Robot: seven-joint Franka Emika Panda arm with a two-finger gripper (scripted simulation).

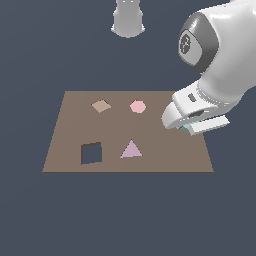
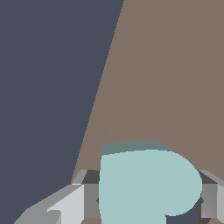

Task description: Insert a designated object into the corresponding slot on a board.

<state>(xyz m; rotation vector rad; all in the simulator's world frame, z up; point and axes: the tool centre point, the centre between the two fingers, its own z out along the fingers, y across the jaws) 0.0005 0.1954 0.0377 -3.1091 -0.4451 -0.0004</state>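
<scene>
The brown board (image 1: pixel 165 160) lies flat on the dark floor. My gripper (image 1: pixel 192 127) is low over the board's edge on the exterior view's right, and only a sliver of the pale teal heart (image 1: pixel 186 129) shows under it. In the wrist view the heart (image 2: pixel 144 183) fills the gap between my two fingers (image 2: pixel 87 194), with the gripper (image 2: pixel 148 199) shut on it above the board (image 2: pixel 166 65). A dark patch (image 2: pixel 186 217) under the heart's lobe looks like part of the heart-shaped slot. In the exterior view the slot is hidden behind the gripper.
On the board sit a tan diamond (image 1: pixel 101 105), a pink hexagon (image 1: pixel 137 106) and a lilac triangle (image 1: pixel 131 149). A larger square hole (image 1: pixel 91 153) lies toward the exterior view's left. The arm's base (image 1: pixel 128 20) stands behind the board.
</scene>
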